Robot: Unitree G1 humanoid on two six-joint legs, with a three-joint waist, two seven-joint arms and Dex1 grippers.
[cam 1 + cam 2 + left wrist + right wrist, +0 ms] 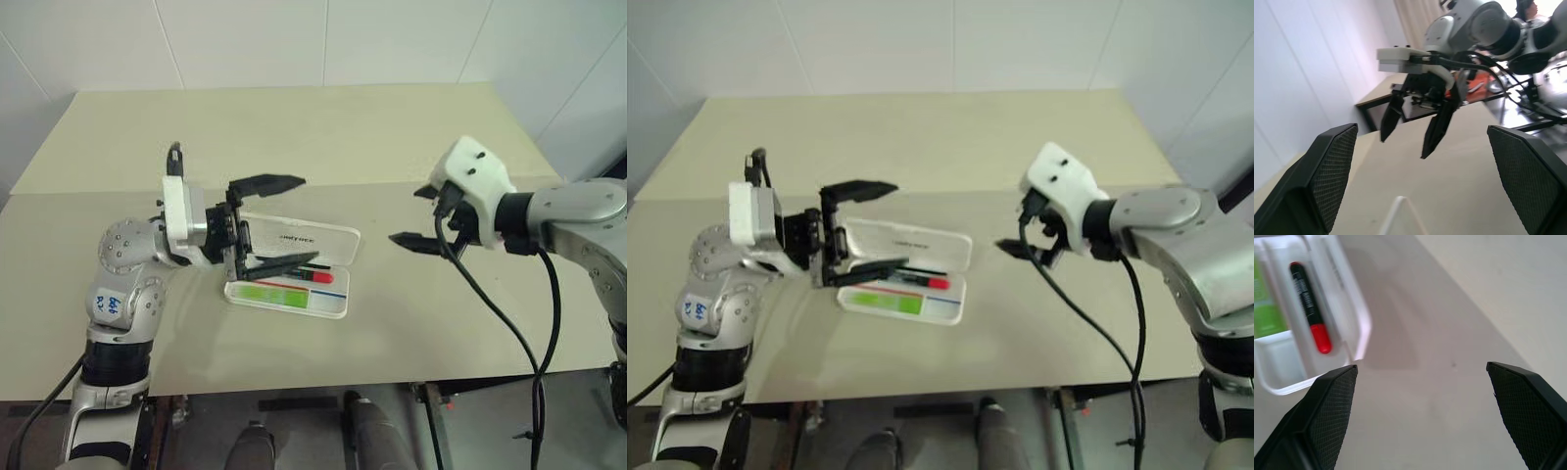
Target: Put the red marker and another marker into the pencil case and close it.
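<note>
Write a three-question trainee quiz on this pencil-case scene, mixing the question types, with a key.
1. True or false: the red marker lies inside the pencil case.
2. The green highlighter is: A) on the table beside the case, B) in the case tray, C) held by a gripper.
3. Fill in: the case lid is ___.

Key: 1 true. 2 B. 3 open. Both the left gripper and the right gripper are open and hold nothing.
</note>
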